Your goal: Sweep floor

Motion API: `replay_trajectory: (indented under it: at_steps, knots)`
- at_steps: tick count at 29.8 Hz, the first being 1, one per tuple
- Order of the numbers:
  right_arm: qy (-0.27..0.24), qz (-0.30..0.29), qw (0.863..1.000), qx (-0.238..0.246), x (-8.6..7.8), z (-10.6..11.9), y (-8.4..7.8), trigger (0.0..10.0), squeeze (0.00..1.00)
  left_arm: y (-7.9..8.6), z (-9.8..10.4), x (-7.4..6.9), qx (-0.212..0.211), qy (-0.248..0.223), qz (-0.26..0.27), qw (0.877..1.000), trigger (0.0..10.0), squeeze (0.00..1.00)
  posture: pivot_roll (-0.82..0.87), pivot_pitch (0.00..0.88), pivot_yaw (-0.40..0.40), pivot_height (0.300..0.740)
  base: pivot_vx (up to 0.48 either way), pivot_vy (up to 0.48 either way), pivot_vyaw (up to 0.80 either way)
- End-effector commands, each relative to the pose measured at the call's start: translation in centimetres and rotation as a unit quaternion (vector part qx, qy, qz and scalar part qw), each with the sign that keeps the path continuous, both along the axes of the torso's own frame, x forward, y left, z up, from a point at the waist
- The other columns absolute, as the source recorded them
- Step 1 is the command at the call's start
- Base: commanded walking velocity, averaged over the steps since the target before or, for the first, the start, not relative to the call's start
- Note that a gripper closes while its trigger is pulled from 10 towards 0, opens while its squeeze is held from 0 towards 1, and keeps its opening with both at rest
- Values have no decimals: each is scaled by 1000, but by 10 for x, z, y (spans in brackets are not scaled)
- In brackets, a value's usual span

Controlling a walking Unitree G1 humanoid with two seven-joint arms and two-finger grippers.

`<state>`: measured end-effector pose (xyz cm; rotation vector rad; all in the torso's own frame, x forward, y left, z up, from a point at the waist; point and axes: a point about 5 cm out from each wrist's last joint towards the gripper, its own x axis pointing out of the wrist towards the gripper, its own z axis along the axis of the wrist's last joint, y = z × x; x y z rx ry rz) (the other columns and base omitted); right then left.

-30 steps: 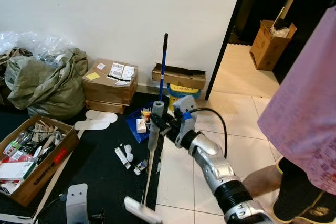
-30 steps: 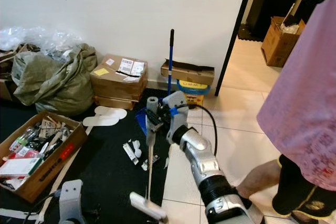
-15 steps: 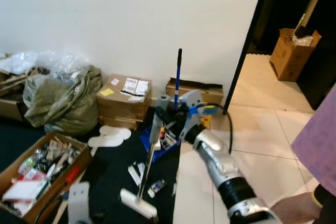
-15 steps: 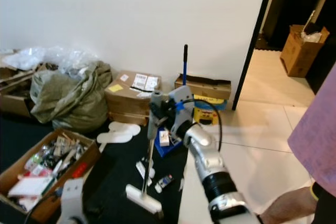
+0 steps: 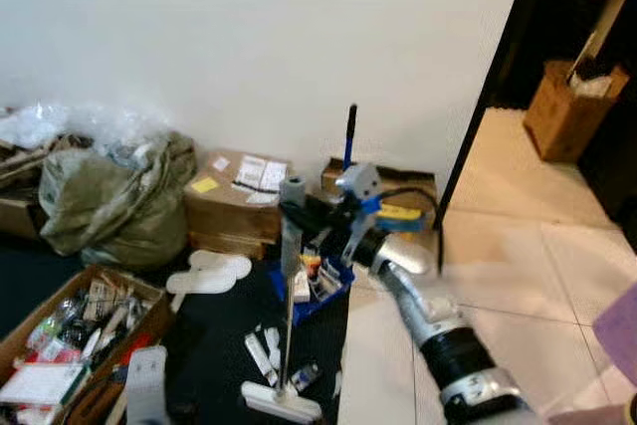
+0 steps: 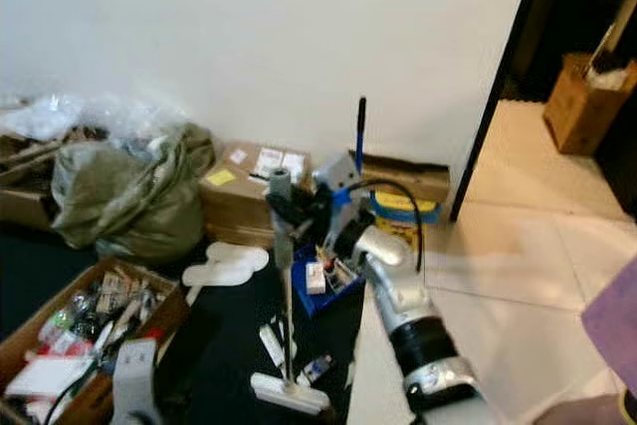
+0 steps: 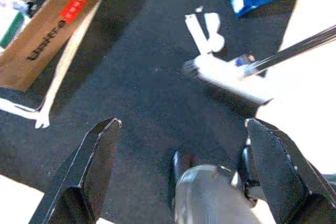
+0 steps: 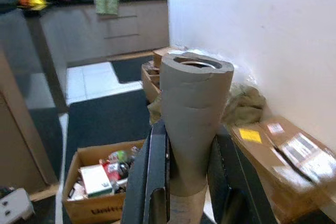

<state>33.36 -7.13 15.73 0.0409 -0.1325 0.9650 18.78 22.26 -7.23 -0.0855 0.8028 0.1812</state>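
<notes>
A broom with a grey foam grip (image 5: 292, 218) stands almost upright, and its white head (image 5: 282, 403) rests on the black mat beside small scattered boxes (image 5: 261, 350). My right gripper (image 5: 305, 212) is shut on the foam grip (image 8: 191, 124), with a black finger (image 8: 155, 177) on either side of it. My left gripper (image 7: 182, 124) hangs well above the mat with its fingers (image 7: 97, 163) spread wide and nothing between them. The broom head (image 7: 231, 74) lies just ahead of it.
A blue tray (image 5: 311, 282) of small items sits behind the broom. A blue-handled pole (image 5: 349, 136) leans on the wall. Cardboard boxes (image 5: 239, 191), a green sack (image 5: 109, 196), white slippers (image 5: 209, 268) and an open box of clutter (image 5: 70, 335) lie left. A person's purple garment (image 5: 619, 327) is at right.
The camera has shifted, and the person has nearly left the picture. The broom has gone from tilted to almost upright, its head now closer to the scattered boxes. The right gripper keeps its hold.
</notes>
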Motion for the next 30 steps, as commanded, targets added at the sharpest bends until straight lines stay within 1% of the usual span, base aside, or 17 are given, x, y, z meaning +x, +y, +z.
replay_trajectory:
  at_steps: [1, 2, 3, 8, 11, 14, 19, 22, 26, 30]
  knots:
    - [-33, 33, 999, -4, -2, 14, 9, 10000, 0, 3, -2, -5, 5, 12, -3, 1000, 10000, 0, -46, 0, -28, 740, 326, 0, 0]
    - [-33, 33, 999, -4, -2, 14, 9, 10000, 0, 3, -2, -5, 5, 12, -3, 1000, 10000, 0, -46, 0, -28, 740, 326, 0, 0]
    - [-38, 42, 998, -15, -4, 13, 9, 10000, 0, 3, -2, -5, 5, 12, -4, 1000, 10000, 0, -46, 0, -28, 740, 326, 0, 0]
    - [-38, 67, 996, -35, -8, 10, 10, 10000, 0, 3, -1, -3, 6, 10, -6, 1000, 10000, 0, -44, 0, -31, 740, 325, 0, 649]
    - [-34, 69, 996, -36, -8, 9, 9, 10000, 0, 3, 0, -1, 6, 6, -7, 1000, 10000, 0, -44, 0, -31, 740, 325, 0, 769]
    - [-34, 63, 997, -40, -6, 10, 8, 10000, 0, 2, 0, 0, 6, 3, -8, 1000, 10000, 0, -45, 0, -32, 740, 326, 0, 419]
    - [-36, 69, 996, -46, -7, 11, 7, 10000, 0, 1, 0, 0, 6, 2, -9, 1000, 10000, 0, -45, 0, -33, 740, 330, 0, 0]
    - [-28, 109, 991, -68, -12, 9, 6, 10000, 0, -1, 0, 0, 4, 2, -9, 1000, 10000, 0, -45, 0, -36, 740, 326, 0, 0]
    - [-24, 132, 988, -76, -15, 9, 5, 10000, 0, -2, 0, 0, 3, 2, -8, 1000, 10000, 0, -45, 0, -36, 740, 300, 0, 0]
    - [-25, 145, 985, -88, -16, 10, 3, 10000, 0, 0, -2, -3, 5, 12, 10, 1000, 10000, 0, -45, 0, -38, 740, 0, 0, 0]
